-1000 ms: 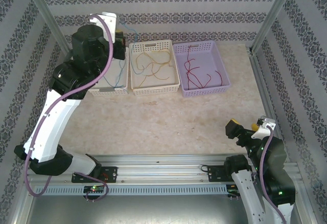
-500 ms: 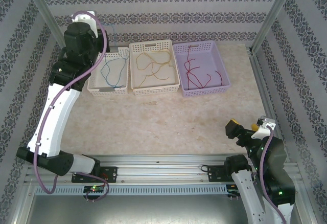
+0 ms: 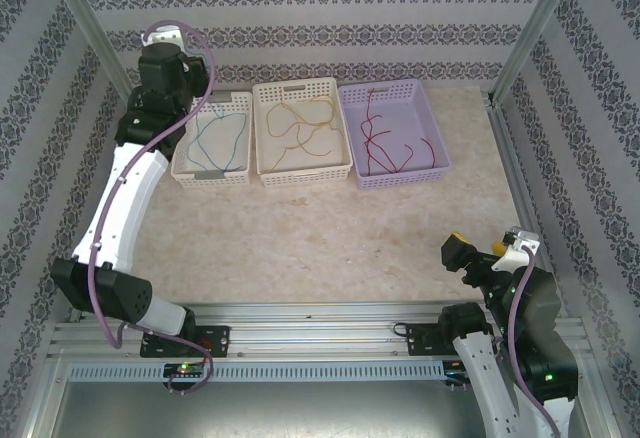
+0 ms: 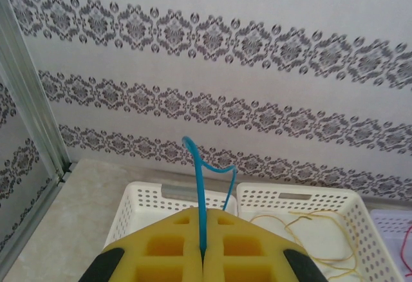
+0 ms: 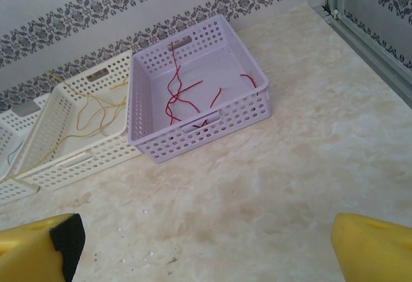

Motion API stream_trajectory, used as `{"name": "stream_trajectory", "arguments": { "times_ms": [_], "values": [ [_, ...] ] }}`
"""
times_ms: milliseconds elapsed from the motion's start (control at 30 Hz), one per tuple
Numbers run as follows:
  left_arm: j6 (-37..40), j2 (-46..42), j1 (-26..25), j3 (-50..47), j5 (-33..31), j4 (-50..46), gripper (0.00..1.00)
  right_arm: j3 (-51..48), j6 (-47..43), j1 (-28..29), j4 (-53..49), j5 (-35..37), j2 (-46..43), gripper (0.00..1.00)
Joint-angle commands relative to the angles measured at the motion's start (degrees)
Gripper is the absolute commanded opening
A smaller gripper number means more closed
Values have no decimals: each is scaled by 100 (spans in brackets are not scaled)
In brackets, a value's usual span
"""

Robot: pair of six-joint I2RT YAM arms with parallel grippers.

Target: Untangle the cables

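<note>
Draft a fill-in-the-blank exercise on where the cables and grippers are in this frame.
1. The cable pinched in the shut left gripper is ____.
2. The lilac basket holds ____ cables.
3. The right gripper, over the table, is ____.
4. The yellow-orange cables lie in the cream basket, the ____ one of the row.
Missing words: blue; red; open; middle.

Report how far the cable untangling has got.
Done: red cables lie in the lilac basket, yellow-orange cables in the cream basket, each colour apart. In hand: the left end effector is shut on a blue cable near the white basket. Left: probably laying that cable in the white basket. The right end effector hangs open over the table.
</note>
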Motion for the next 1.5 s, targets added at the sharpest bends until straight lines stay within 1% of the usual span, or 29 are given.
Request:
{"name": "stream_trajectory", "arguments": {
  "times_ms": [0,167,367,533,667,1133,1467],
  "values": [
    [-80,223,141,-134,-109,636,0,-47,16,10,-12,31,-14,98],
    [-87,712,190,-176,-195,831,0,-47,7,-3,-9,21,-13,98],
    [-150,1194,235,-442,-361,1294,0,-53,13,-12,-13,12,-47,98],
    [-261,1628,268,-563,-431,1422,0,-47,4,-21,-13,4,-25,98],
    [-477,1822,289,-845,-425,1640,0,-55,7,-17,-5,-6,-14,98],
    [-991,2416,309,-1209,-185,1675,0,-56,-3,-26,-3,-31,8,98],
    [-1212,2776,309,-1181,29,1379,0,-56,-12,-30,4,-24,8,98]
  ]
}}
